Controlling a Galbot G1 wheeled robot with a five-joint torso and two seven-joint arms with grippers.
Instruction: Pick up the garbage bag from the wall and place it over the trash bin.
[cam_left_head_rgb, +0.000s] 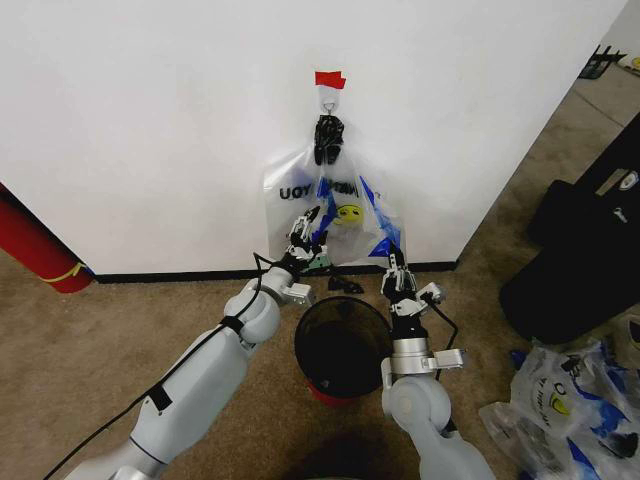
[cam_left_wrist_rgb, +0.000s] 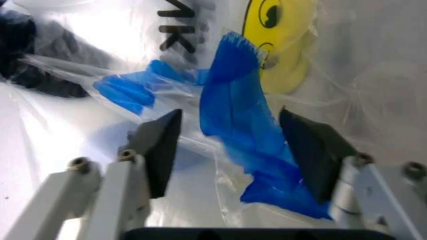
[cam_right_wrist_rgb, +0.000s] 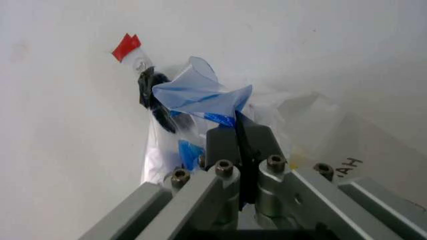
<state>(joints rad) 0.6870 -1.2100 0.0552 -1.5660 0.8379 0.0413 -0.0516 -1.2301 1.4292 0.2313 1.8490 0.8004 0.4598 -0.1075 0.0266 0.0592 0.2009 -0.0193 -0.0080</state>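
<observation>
White wall (cam_left_head_rgb: 150, 100), bags hanging on the hook; right gripper (cam_right_wrist_rgb: 239, 131) pinches the garbage bag (cam_right_wrist_rgb: 200, 95), left gripper (cam_left_wrist_rgb: 230, 150) gapes around it, trash bin (cam_left_head_rgb: 343, 345) unlined.

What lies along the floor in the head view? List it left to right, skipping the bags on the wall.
Red cylinder → trash bin → black case
</observation>
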